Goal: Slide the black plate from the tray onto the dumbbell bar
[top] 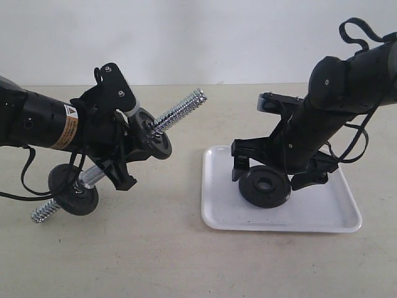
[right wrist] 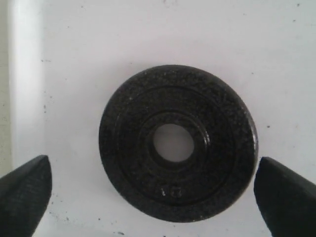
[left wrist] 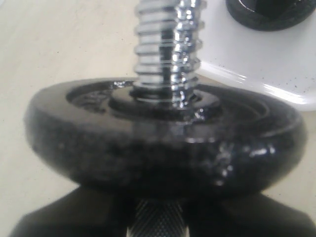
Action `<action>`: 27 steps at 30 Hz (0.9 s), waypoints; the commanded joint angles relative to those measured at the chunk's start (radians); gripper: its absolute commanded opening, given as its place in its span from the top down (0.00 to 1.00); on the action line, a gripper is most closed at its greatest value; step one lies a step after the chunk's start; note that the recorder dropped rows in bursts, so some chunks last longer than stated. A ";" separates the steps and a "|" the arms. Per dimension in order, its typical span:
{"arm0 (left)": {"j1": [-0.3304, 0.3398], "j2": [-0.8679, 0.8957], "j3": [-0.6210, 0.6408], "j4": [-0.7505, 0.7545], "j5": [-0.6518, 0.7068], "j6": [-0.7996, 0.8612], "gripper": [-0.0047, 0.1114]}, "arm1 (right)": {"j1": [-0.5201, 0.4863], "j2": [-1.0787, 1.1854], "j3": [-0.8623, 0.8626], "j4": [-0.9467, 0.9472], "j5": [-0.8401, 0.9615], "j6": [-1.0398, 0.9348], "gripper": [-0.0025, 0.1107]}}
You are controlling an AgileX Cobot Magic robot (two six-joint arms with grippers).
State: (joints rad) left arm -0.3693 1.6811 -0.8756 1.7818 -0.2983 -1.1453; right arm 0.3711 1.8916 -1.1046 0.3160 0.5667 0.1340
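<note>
1. At the left of the bench (top: 155,261), your left jaws are clamped on the knurled middle of the dumbbell bar (top: 183,108), held tilted, its raised threaded end toward the tray, with an upper disc (top: 154,138) and a lower disc (top: 74,191) on it.
2. Right of it, the black plate (top: 254,189) lies flat on the white tray (top: 322,211).
3. Over the plate, your right jaws gape wide, one tip either side of it, gripping nothing.

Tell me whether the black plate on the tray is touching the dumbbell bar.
Apart. The exterior view shows the plate in the tray, the bar held well left, table between them.
</note>
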 commanded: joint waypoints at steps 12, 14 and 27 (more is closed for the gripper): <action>0.000 -0.051 -0.025 -0.037 -0.016 -0.028 0.92 | -0.002 -0.012 -0.004 0.019 -0.073 -0.010 0.06; 0.000 -0.051 -0.025 -0.037 -0.016 -0.028 0.92 | -0.002 -0.012 -0.004 0.032 -0.082 -0.010 0.06; 0.000 -0.051 -0.025 -0.037 -0.016 -0.028 0.92 | 0.000 -0.033 -0.004 0.043 -0.088 -0.021 0.06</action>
State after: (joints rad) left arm -0.3693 1.6811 -0.8756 1.7818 -0.2983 -1.1453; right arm 0.3711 1.8827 -1.1046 0.3553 0.4881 0.1296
